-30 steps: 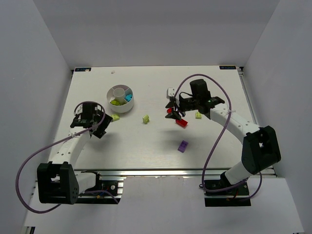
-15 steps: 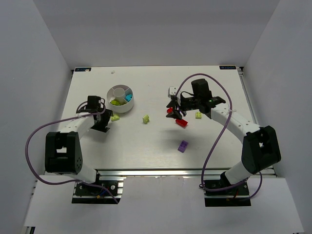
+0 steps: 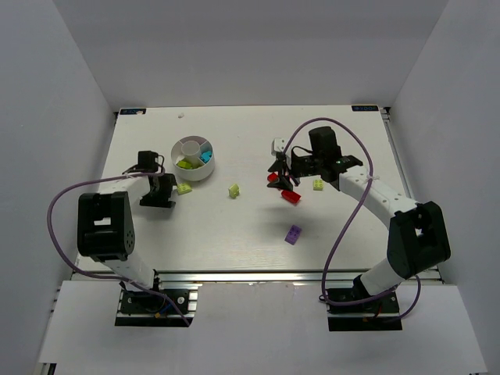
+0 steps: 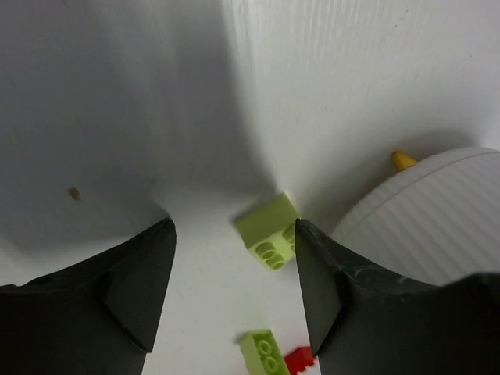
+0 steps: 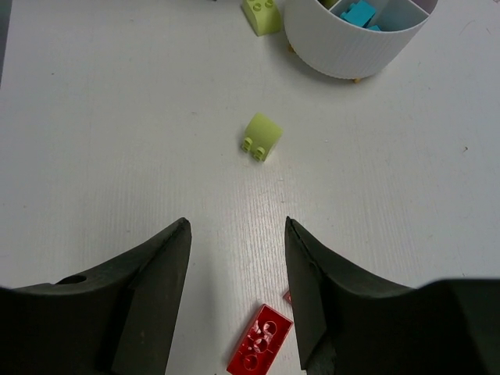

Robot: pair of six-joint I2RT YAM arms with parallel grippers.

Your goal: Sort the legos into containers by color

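The white divided dish [image 3: 193, 169] holds lime-green bricks [image 3: 185, 163] in one wedge and cyan bricks [image 3: 205, 156] in another. My left gripper [image 3: 169, 190] is open and low over the table. A lime-green brick [image 3: 184, 188] lies just ahead of its jaws [image 4: 269, 230], beside the dish wall [image 4: 437, 219]. My right gripper [image 3: 278, 175] is open above a red brick [image 5: 262, 350]; another red brick [image 3: 291, 196] lies beside it. More lime-green bricks lie mid-table [image 3: 233, 191] and to the right [image 3: 318, 184]. A purple brick [image 3: 293, 234] lies nearer the front.
A small white piece is part of the right gripper. The right wrist view shows the dish [image 5: 351, 47] with cyan bricks [image 5: 358, 12] and a lime-green brick [image 5: 262, 135] ahead on the table. White walls enclose the table on three sides.
The left arm has swung round, bringing its open gripper up to the lime-green brick by the dish. The right gripper has shifted only slightly.
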